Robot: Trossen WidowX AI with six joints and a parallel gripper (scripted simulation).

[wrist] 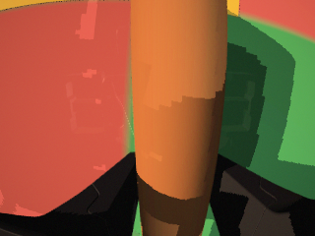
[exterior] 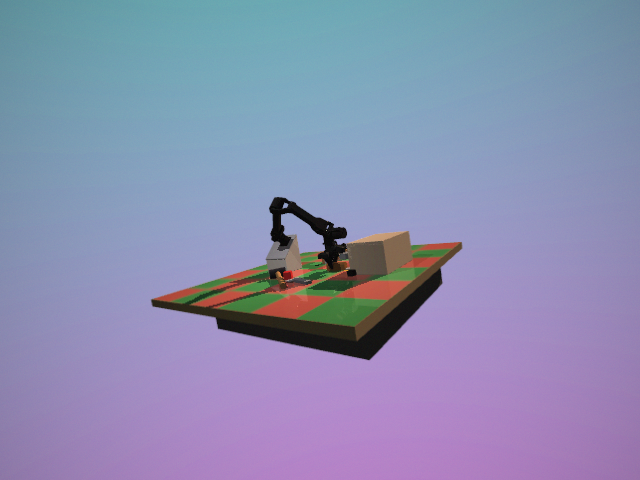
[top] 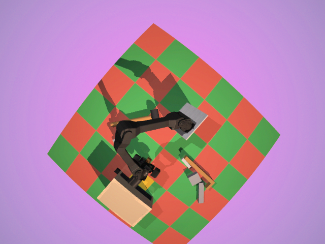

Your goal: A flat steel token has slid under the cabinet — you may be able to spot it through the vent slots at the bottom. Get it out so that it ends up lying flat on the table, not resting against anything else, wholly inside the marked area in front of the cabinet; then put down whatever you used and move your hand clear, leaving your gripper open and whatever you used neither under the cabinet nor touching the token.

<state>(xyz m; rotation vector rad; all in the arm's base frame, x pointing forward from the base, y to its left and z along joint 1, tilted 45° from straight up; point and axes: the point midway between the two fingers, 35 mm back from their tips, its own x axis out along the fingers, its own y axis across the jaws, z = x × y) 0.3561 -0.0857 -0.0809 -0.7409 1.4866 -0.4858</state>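
Note:
The cabinet stands at the lower left in the top view, with a dark slotted front. The yellow marked area lies in front of it, partly hidden by the arm. My gripper is shut on an orange rod, low in front of the cabinet. The rod runs up the middle of the wrist view between both fingers; its far end is out of that view. I cannot make out the steel token in any view.
An orange stick lies by a black block beneath the arm. A red block shows in the exterior view. A grey wedge stands at the arm's base. An orange bar and grey blocks lie to the right.

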